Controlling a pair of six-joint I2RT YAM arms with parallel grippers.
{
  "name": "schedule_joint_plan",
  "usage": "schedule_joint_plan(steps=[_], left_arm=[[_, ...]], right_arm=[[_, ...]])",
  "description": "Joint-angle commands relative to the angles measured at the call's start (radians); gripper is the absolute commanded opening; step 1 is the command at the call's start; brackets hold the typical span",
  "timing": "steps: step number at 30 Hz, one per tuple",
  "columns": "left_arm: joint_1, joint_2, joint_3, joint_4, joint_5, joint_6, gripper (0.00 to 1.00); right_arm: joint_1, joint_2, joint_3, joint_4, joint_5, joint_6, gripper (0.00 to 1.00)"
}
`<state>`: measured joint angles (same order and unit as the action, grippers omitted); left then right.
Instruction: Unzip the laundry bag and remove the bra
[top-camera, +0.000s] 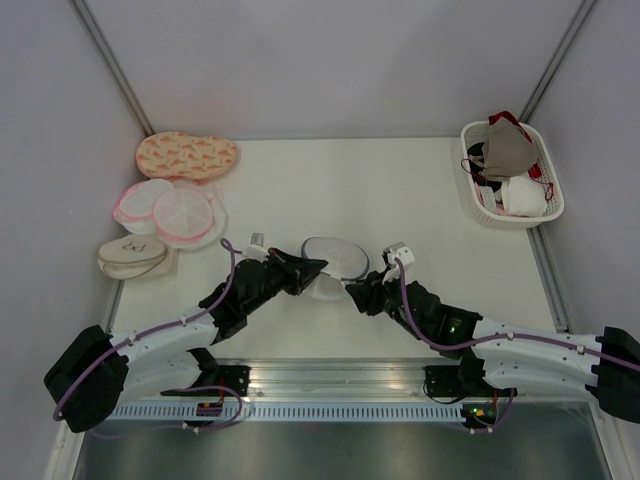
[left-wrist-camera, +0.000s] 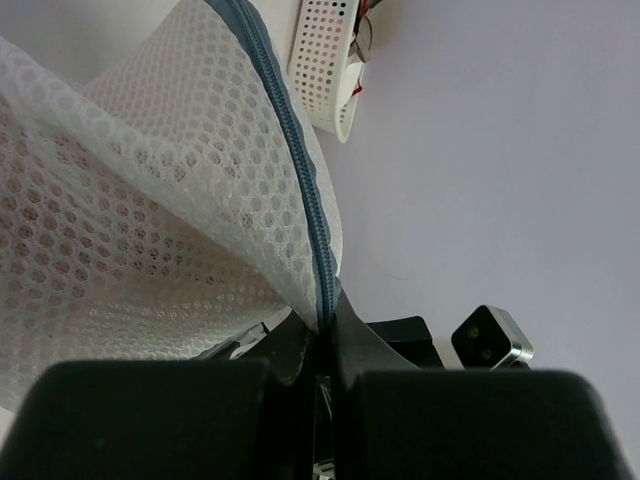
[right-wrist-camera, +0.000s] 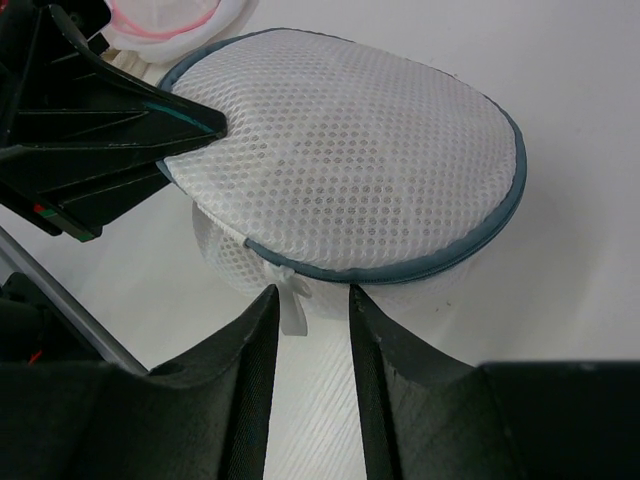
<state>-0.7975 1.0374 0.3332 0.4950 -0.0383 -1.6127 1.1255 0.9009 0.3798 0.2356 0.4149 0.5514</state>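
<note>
Overhead view of a white table (top-camera: 400, 190) with a round white mesh dome-shaped laundry bag (top-camera: 336, 256) at its centre, between both arms. The bag's dark blue-grey zipper rim (left-wrist-camera: 305, 190) is pinched at the bag's 9 o'clock edge by the left gripper (top-camera: 322, 266), whose fingers are clenched on it, so that side is lifted. The right gripper (right-wrist-camera: 312, 300) is held at the bag's 5 o'clock edge, just below the rim, with its jaws apart and gripping nothing; a small white tab (right-wrist-camera: 292, 300) hangs between them, close to one finger. The bag's contents cannot be made out through the mesh. A white perforated plastic basket (top-camera: 472, 185) of garments is seen at 2 o'clock, and pink-rimmed round mesh cases (top-camera: 170, 210) at 10 o'clock.
</note>
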Motion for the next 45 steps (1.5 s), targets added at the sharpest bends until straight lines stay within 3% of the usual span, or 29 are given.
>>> schedule_joint_plan(steps=[1, 10, 27, 30, 31, 33, 35, 38, 45], left_arm=[[0.001, -0.033, -0.006, 0.01, 0.034, -0.03, 0.02], [0.001, -0.077, -0.019, -0.018, 0.034, -0.027, 0.02], [0.001, -0.022, -0.04, 0.03, 0.034, -0.044, 0.02], [0.001, -0.022, -0.036, 0.031, 0.034, -0.041, 0.02], [0.001, -0.022, -0.034, 0.033, 0.034, -0.039, 0.02], [0.001, -0.022, -0.036, 0.034, 0.034, -0.039, 0.02], [0.001, -0.022, -0.039, 0.037, 0.034, -0.038, 0.02], [0.006, -0.03, -0.045, 0.045, 0.034, -0.02, 0.02], [0.043, -0.054, -0.026, -0.021, 0.13, 0.129, 0.02]], right_arm=[[-0.01, 0.018, 0.014, 0.064, 0.018, -0.018, 0.4], [-0.023, 0.059, 0.027, 0.105, -0.016, -0.015, 0.37], [-0.023, 0.135, 0.05, 0.195, -0.073, 0.005, 0.35], [-0.023, 0.138, 0.048, 0.196, -0.061, 0.005, 0.25], [-0.023, 0.138, 0.05, 0.195, -0.061, 0.004, 0.14], [-0.021, 0.142, 0.056, 0.183, -0.057, 0.004, 0.03], [-0.021, 0.141, 0.06, 0.169, -0.056, 0.004, 0.0], [-0.023, 0.122, 0.08, 0.093, -0.035, 0.002, 0.0], [-0.021, 0.113, 0.232, -0.423, 0.157, 0.031, 0.0]])
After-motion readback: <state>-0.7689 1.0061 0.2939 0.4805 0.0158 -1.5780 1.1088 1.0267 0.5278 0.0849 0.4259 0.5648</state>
